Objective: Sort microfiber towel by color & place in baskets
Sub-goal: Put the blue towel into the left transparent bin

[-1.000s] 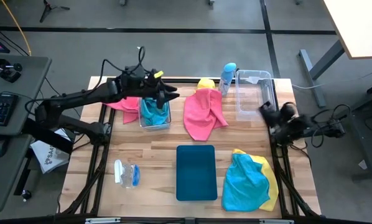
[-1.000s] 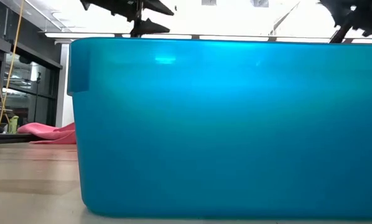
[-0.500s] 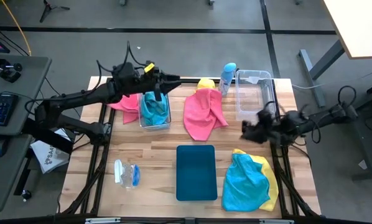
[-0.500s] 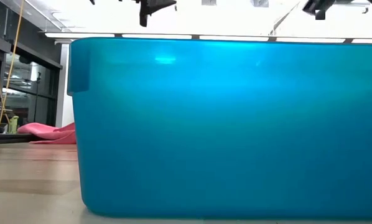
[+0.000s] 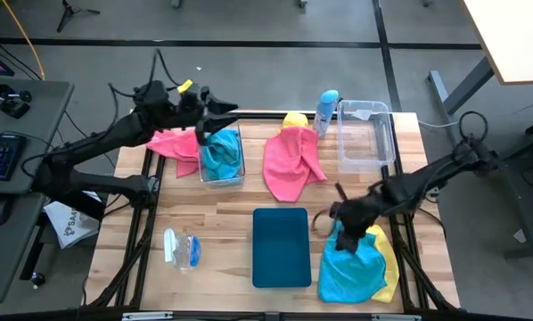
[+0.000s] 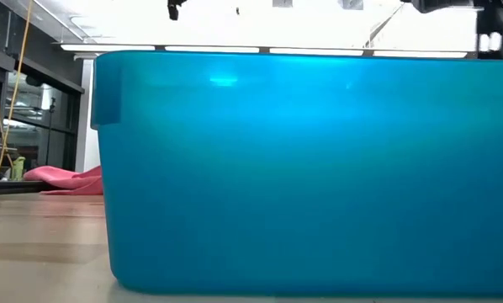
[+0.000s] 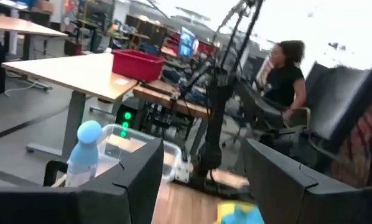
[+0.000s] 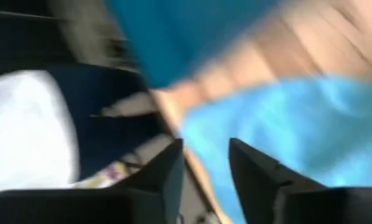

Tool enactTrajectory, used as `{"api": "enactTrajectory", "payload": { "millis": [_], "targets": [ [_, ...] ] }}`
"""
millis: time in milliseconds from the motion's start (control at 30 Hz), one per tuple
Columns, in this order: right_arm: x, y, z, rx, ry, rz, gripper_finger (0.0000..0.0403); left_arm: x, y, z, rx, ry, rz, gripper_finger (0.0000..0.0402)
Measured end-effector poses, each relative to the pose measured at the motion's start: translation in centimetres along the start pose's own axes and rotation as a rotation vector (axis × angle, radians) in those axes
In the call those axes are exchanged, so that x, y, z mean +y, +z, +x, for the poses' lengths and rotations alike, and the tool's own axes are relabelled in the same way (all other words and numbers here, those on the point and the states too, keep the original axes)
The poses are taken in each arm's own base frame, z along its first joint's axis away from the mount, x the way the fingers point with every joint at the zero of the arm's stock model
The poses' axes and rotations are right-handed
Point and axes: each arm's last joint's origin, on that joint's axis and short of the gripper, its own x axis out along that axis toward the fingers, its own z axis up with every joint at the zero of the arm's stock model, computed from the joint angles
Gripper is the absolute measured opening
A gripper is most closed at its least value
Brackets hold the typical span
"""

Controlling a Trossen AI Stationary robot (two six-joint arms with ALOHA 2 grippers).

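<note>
Right gripper [image 5: 336, 217] swung down toward blue towel [image 5: 351, 263], fingers parted.

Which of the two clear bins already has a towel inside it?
The clear bin on the left side, under the left gripper, holds a blue towel. The other clear bin, at the right rear, holds none.
</note>
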Motion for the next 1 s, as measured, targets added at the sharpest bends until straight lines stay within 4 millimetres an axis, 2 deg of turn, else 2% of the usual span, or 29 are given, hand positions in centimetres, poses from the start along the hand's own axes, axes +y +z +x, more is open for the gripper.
{"api": "enactTrajectory", "payload": {
  "millis": [133, 233, 467, 733, 833, 933, 1000],
  "targets": [
    [-0.4, -0.7, 2.3, 0.136, -0.311, 0.195, 0.0178, -1.0, 0.3, -2.6, 0.041, 0.019, 0.099, 0.0209],
    [-0.5, -1.0, 3.7, 0.209, -0.483, 0.310, 0.0192, -1.5, 0.5, -4.2, 0.054, 0.034, 0.161, 0.0209],
    [-0.4, -0.3, 7.1, 0.218, -0.583, 0.414, 0.0193, -2.2, 1.3, -6.2, 0.004, 0.045, 0.209, 0.0209],
    [-1.9, 0.1, 10.7, 0.288, -0.715, 0.385, 0.0189, -2.3, 1.4, -6.4, -0.005, 0.055, 0.211, 0.0209],
    [-2.1, -0.1, 10.8, 0.295, -0.736, 0.348, 0.0148, -2.3, 1.6, -6.4, -0.026, 0.071, 0.219, 0.0209],
    [-1.8, -0.6, 10.1, 0.265, -0.759, 0.306, 0.0045, -2.2, 1.9, -6.4, -0.055, 0.113, 0.226, 0.0209],
    [-1.3, -0.9, 9.0, 0.257, -0.757, 0.283, 0.0017, -2.2, 2.0, -6.4, -0.070, 0.125, 0.230, 0.0209]
  ]
}}
